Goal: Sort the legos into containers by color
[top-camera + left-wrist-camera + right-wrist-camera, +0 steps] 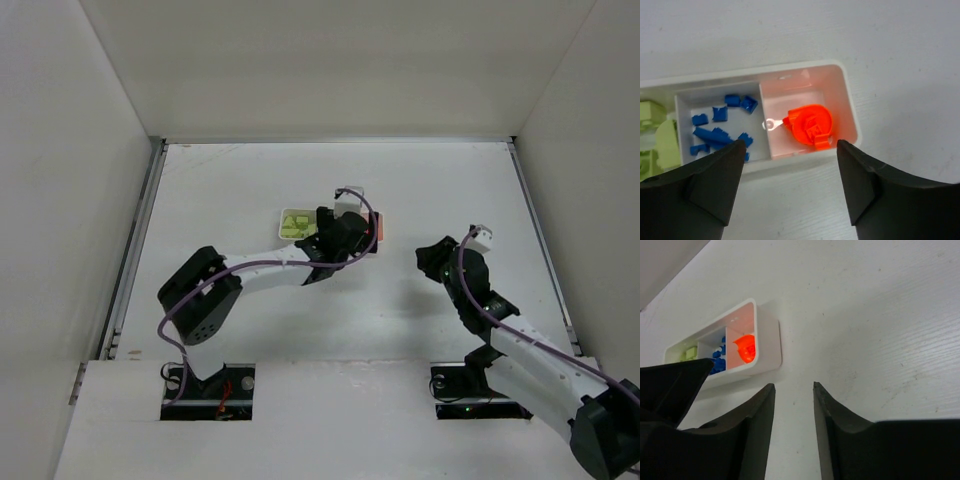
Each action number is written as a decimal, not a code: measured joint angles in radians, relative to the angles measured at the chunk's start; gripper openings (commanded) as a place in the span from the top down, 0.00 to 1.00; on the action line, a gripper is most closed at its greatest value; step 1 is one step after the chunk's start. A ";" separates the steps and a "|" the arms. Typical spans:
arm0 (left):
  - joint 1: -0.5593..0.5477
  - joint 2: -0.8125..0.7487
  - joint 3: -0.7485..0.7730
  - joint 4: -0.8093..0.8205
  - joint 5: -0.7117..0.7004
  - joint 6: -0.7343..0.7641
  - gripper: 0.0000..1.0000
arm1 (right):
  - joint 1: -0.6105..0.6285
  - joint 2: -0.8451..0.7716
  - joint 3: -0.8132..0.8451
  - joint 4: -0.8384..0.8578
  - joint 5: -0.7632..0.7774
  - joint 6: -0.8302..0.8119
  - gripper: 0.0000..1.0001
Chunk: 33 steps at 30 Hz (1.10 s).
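Desk (250, 190): white, and I find no loose legos on it in any view.

Tray (850, 107): sits upper centre of the overhead frame, partly under the left arm.

Left tool (790, 150): hovers over the tray's right end, jaws wide, nothing between them.

Right tool (793, 387): at right centre overhead, well apart from the tray, jaws narrowly parted and holding nothing.

Contents, left wrist view:
- Green legos (660, 140) in the left compartment, cut off by the frame edge.
- Blue legos (715, 127) in the middle compartment.
- Orange legos in the right compartment.

Judgement: each colour has its own compartment, so sorting looks finished or nearly so. Ground under the arms is hidden, so I cannot rule out a stray piece.
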 measured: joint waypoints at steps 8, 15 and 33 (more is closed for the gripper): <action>0.027 -0.368 -0.290 -0.039 -0.043 -0.056 0.00 | 0.023 -0.088 -0.045 -0.013 0.001 0.005 0.90; 0.136 -0.784 -0.521 -0.185 -0.105 -0.156 0.00 | 0.039 -0.130 -0.046 -0.027 0.029 0.010 0.73; 0.378 -1.218 -0.695 -0.615 -0.098 -0.368 0.00 | 0.024 -0.160 -0.172 -0.017 0.121 0.046 0.40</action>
